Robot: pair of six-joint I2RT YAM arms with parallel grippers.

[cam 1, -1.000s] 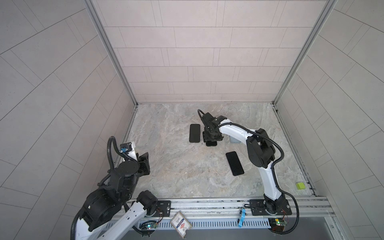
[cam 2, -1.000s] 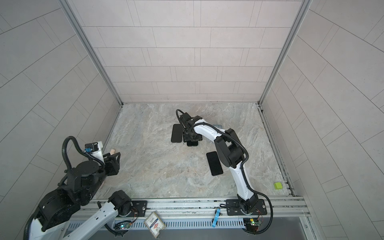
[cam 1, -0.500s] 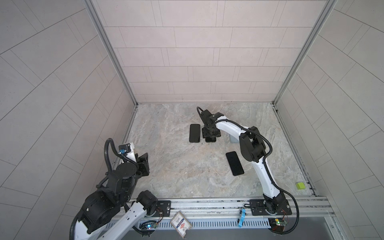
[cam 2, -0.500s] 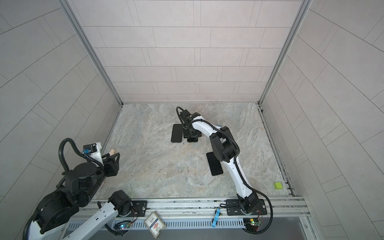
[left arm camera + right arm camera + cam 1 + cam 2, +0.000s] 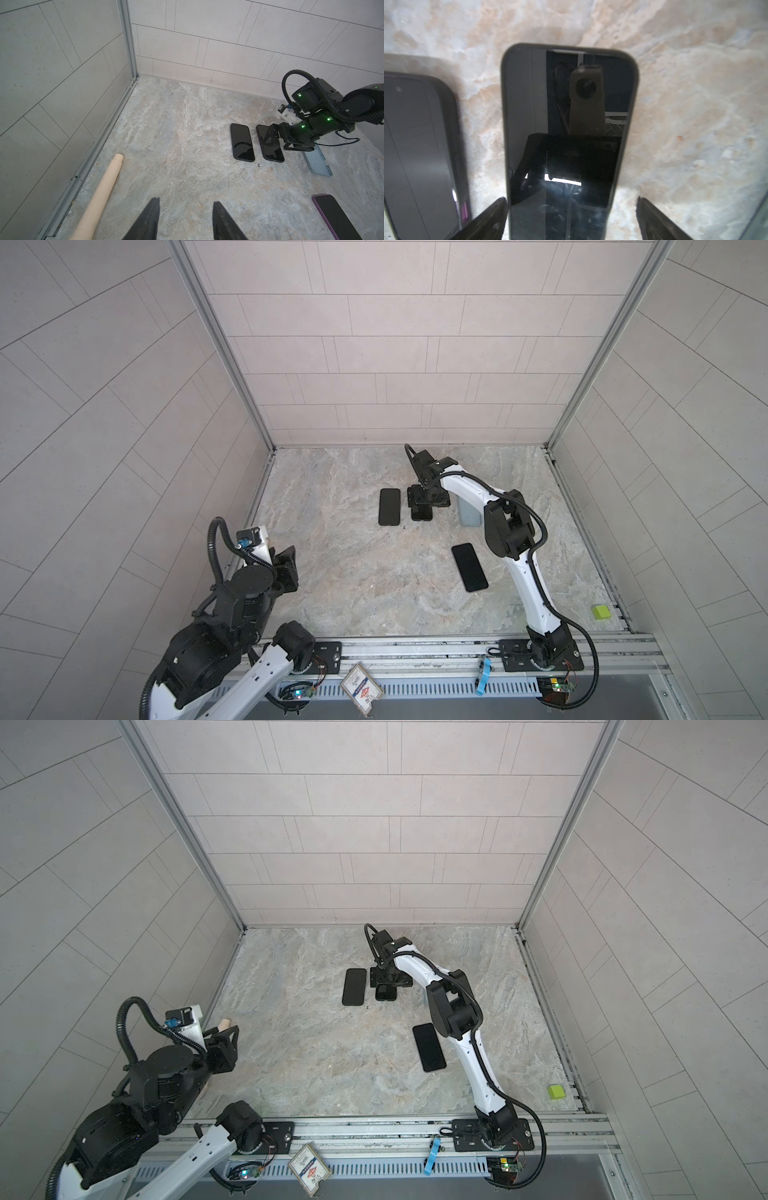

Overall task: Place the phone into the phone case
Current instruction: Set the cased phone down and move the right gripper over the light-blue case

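**Right claw spread over the middle phone**

The black glossy phone (image 5: 569, 124) lies flat toward the back of the marble-patterned tabletop (image 5: 353, 572). It sits between the spread jaws of the right gripper (image 5: 572, 200), which grip nothing: one fingertip is just beside the phone's long edge and the other stands clear.

The pale blue-grey phone case (image 5: 316, 161) lies just beside it. In a top view the right arm hides much of the case (image 5: 468, 514).

A second black phone (image 5: 389, 507) lies parallel on the other side, apart from the first. A third phone with a purple rim (image 5: 334, 218) lies nearer the rail.

That makes three phones and one case. There is also one cream plastic tube (image 5: 101, 191) along the left wall and one small green block (image 5: 601, 611) at the right edge.

The left gripper (image 5: 186, 201) hangs empty near the tube with its jaws apart.

Compared with a second ago, the right arm's elbow has shifted slightly. The two outer phones lie where they were.
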